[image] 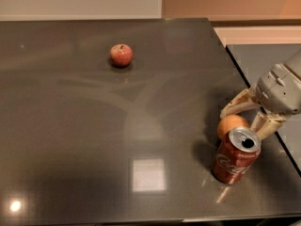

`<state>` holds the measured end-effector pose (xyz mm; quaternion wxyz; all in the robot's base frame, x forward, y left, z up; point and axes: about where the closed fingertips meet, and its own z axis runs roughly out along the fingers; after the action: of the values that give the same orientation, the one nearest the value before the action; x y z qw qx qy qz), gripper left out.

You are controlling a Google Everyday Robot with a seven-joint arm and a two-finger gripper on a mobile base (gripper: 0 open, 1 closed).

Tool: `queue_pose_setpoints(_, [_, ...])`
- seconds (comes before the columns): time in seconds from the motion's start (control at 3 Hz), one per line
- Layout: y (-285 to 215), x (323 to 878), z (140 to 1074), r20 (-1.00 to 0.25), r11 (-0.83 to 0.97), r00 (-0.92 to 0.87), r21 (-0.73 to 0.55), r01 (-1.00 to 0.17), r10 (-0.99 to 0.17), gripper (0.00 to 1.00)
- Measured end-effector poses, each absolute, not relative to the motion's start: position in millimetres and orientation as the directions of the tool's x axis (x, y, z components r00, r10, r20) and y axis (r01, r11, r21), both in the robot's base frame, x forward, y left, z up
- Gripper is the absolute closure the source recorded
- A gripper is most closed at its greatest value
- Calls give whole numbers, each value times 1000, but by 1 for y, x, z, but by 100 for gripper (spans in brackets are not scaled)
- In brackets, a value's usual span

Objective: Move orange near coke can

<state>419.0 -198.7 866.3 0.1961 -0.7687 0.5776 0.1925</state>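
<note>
Orange [231, 125], smooth and firm, likely rolls easily; your gripper [242, 122] is opening around it beside the coke can [236, 157].

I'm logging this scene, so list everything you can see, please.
table: one, dark grey and glossy, fills most of the view
apple: one, red and yellow, far part of the table, alone
orange: one, pale orange, near the table's right edge, right behind the can
can: one, dark red with a silver top, upright, front right, next to the orange
gripper: one, grey and beige, reaching in from the right, at the orange
</note>
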Motion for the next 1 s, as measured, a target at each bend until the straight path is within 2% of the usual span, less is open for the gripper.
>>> queue_pose_setpoints(0.67, [-203,422,864,-501,-266,270,-82,-961,-822,13])
queue_pose_setpoints(1.0, [-204,425,865,-486,-276,283,-87,-957,-827,0])
